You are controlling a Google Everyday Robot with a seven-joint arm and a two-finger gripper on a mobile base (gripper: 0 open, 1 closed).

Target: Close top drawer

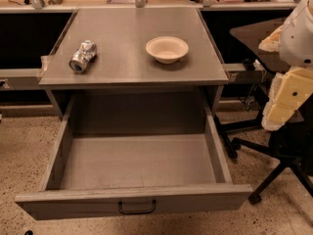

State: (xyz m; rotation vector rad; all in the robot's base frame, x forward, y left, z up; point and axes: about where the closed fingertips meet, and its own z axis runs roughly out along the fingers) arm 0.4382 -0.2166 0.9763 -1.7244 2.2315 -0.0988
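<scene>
top drawer (195, 199) open; gripper (286, 99) apart, far rt

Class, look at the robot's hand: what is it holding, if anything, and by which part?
Nothing visibly: the hand hangs at the right edge of the view, well apart from the open top drawer.

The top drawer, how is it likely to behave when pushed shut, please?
The wide grey top drawer looks empty, so probably light; pulled far out, an off-centre push may skew it. The tool hangs right of the cabinet.

Wide grey top drawer (137, 165) fully open; claw (285, 101) at R edge, apart.
</scene>
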